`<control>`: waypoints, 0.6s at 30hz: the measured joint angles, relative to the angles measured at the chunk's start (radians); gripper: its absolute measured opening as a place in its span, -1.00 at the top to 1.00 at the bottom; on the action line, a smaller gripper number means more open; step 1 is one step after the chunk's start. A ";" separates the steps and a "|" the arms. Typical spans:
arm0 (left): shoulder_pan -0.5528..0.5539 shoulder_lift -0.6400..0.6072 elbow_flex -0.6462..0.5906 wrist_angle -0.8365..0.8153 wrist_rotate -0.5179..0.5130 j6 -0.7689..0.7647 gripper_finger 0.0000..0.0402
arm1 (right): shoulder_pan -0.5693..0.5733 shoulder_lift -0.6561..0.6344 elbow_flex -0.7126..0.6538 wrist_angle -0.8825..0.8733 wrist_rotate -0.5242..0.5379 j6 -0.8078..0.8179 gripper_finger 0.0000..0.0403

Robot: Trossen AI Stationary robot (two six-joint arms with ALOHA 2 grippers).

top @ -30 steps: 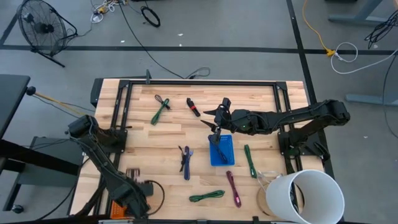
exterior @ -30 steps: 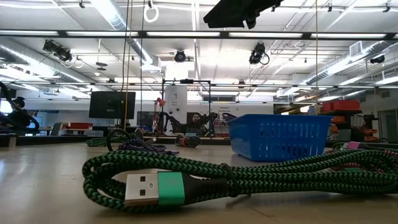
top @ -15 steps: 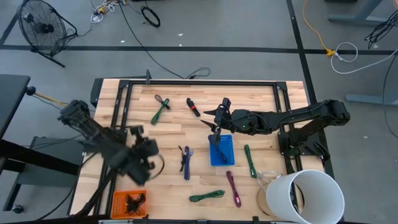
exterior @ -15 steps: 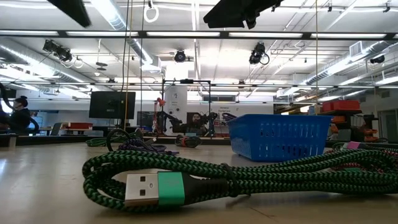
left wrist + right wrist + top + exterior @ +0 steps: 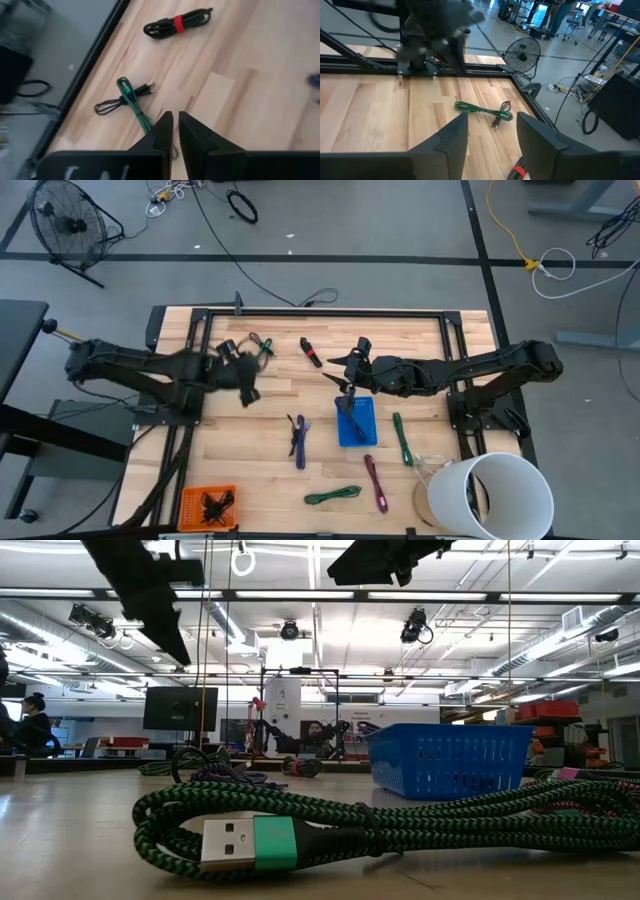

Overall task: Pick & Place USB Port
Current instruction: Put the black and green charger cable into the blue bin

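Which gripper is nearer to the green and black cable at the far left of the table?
The left gripper. It hovers right beside the green and black cable. The right gripper hangs farther away, above the blue basket.

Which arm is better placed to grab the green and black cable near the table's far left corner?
Left. The left gripper hovers right beside the green and black cable, fingers nearly shut. The right gripper sits over the blue basket, farther away.

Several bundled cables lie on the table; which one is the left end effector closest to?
The green-and-black cable near the table's far left corner, beside the left end effector. The other cables, including the black one with a red band, lie farther right.
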 joint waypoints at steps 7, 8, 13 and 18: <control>0.341 -0.010 -0.089 0.134 0.175 0.155 0.84 | 0.000 0.000 0.000 0.000 0.000 0.017 0.16; 0.394 -0.006 -0.098 0.162 0.226 0.185 0.84 | 0.000 0.000 0.000 0.000 0.000 0.019 0.16; 0.610 0.030 -0.127 0.289 0.382 0.220 0.84 | 0.000 0.000 0.000 -0.003 0.000 0.026 0.16; 0.733 0.098 -0.127 0.320 0.594 0.231 0.84 | 0.000 0.000 0.000 -0.008 0.000 0.028 0.16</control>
